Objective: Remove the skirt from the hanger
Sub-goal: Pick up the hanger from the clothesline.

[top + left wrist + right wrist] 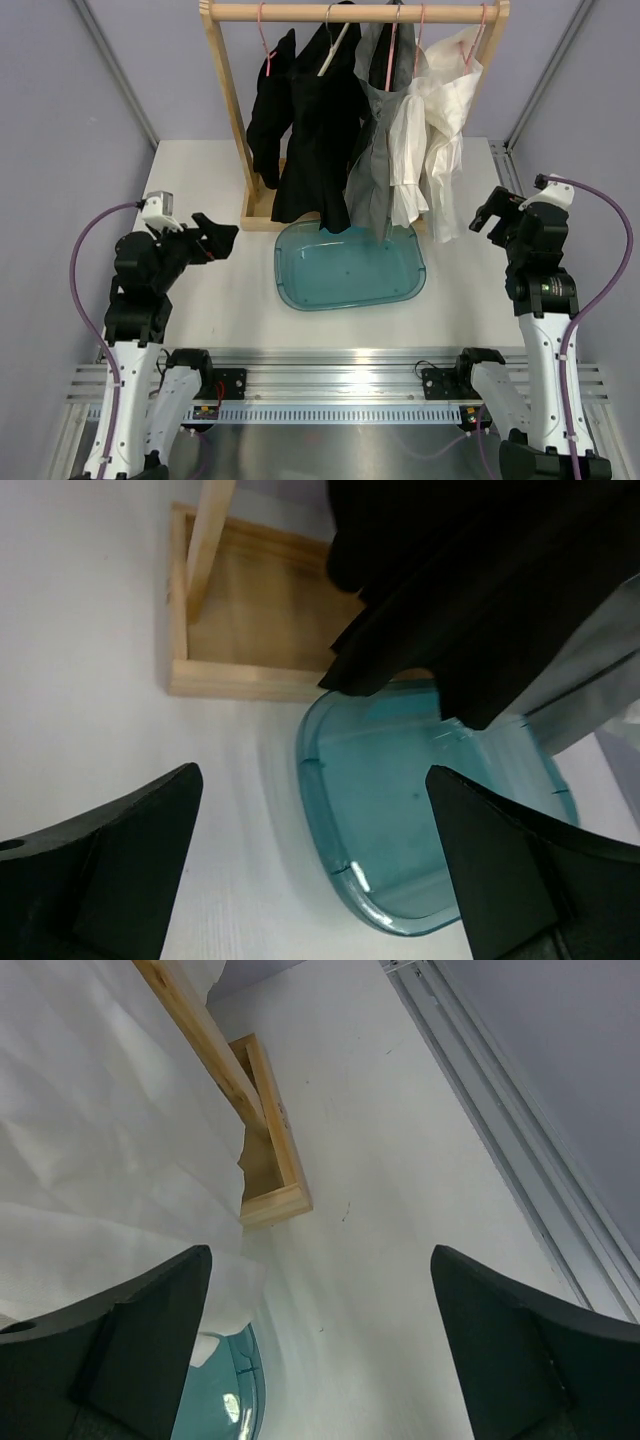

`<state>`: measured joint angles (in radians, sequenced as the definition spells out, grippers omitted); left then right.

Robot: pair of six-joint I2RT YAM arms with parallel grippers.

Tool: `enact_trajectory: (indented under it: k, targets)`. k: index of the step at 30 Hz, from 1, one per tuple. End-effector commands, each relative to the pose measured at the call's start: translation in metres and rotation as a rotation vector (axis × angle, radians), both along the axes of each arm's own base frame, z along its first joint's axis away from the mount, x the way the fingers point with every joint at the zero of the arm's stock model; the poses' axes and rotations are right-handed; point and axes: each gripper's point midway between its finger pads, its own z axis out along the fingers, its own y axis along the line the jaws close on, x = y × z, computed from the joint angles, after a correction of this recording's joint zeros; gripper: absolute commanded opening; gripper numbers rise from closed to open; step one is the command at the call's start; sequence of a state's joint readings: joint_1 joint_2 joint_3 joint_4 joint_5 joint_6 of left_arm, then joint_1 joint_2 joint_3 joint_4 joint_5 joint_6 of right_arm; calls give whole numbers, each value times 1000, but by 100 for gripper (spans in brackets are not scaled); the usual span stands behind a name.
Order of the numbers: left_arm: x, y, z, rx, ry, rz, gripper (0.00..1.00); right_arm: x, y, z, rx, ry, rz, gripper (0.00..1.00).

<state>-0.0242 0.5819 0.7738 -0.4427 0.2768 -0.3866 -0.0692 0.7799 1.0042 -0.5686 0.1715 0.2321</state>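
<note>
The skirt [375, 165] hangs on the wooden rack [350, 12] between a black garment [320, 130] and a white shirt [440, 110], with its hem over the far edge of the teal tub [300, 290]. The left gripper [218, 236] and right gripper [488, 212] hover above the counter [200, 180], well apart from the skirt. Both sets of jaws are spread wide and hold nothing.

No readable text, label, brand, number or sign in any of three views.
</note>
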Motion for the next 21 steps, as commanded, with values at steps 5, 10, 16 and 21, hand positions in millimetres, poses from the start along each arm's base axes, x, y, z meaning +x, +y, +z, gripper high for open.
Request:
enact_trajectory:
  k: [5, 10, 16, 21]
  targets:
    - [4, -29, 104, -94, -145, -137, 99, -16, 50, 28, -217, -79, 436, 99]
    - [20, -41, 146, -118, -175, -149, 99, -22, 63, -5, -292, 91, 627, 99]
    - [64, -58, 197, -48, -210, -91, 99, -30, 67, -26, -313, 173, 708, 99]
    - [116, -65, 243, -28, -245, -62, 97, -38, 82, -38, -291, 176, 811, 99]
